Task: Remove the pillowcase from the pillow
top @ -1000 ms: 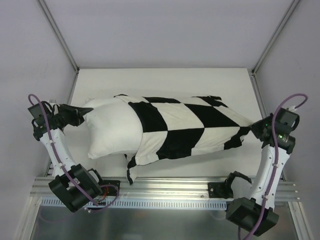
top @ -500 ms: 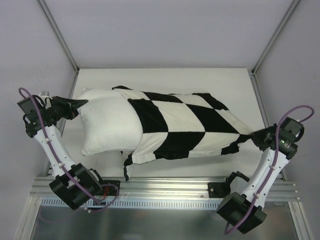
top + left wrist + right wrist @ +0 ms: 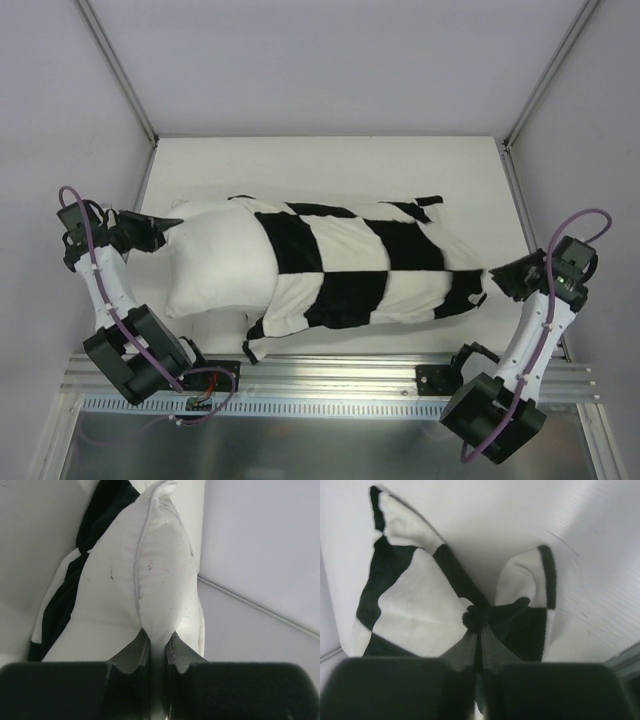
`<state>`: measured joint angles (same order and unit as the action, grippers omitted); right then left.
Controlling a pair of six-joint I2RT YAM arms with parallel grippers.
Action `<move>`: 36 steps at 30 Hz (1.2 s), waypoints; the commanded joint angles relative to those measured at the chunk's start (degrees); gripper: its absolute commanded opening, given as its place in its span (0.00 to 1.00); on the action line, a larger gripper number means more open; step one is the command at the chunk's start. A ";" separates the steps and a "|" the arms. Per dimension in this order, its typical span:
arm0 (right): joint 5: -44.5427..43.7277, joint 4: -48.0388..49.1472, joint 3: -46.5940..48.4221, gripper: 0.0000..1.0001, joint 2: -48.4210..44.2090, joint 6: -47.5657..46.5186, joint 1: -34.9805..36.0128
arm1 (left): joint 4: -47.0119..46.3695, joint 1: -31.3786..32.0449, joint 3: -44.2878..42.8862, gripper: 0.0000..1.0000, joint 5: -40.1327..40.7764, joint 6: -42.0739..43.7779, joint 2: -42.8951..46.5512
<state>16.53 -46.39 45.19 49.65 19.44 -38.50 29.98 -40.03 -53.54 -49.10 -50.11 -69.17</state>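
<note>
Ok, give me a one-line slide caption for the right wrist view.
Right gripper shut on a bunched corner of the black-and-cream checkered pillowcase.

One white pillow point(image 3: 215, 270), one checkered pillowcase point(image 3: 350, 265), two robot arms point(image 3: 105, 290) point(image 3: 535, 330), one table point(image 3: 330, 165)

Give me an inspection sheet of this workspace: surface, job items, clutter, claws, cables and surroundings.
Surface: white table, bedding lying across it.
Job's things: pillowcase covers the right part of the pillow; the pillow's left end is bare.
Clutter: nothing seen.
Claws: left claw shut on the pillow's corner; right claw shut on the pillowcase's end.
Cables: purple cable loops at each wrist, off the fabric.
Surroundings: pale walls; metal rail at the near edge.
</note>
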 commanded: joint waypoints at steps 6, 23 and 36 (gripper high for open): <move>-19.57 14.06 13.07 0.96 -2.54 -8.98 36.32 | -13.63 11.28 -2.10 0.00 9.11 3.52 4.56; -30.87 9.32 55.42 0.96 42.44 -17.15 89.47 | -12.05 32.02 10.03 0.00 7.09 7.74 10.46; -31.74 0.33 67.33 0.73 61.37 -17.24 89.92 | -11.26 35.20 10.04 0.00 9.55 8.71 10.63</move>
<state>-14.24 -43.57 115.09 113.49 1.89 52.25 17.85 -5.30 -41.85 -38.61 -43.29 -59.70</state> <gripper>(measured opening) 0.740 0.079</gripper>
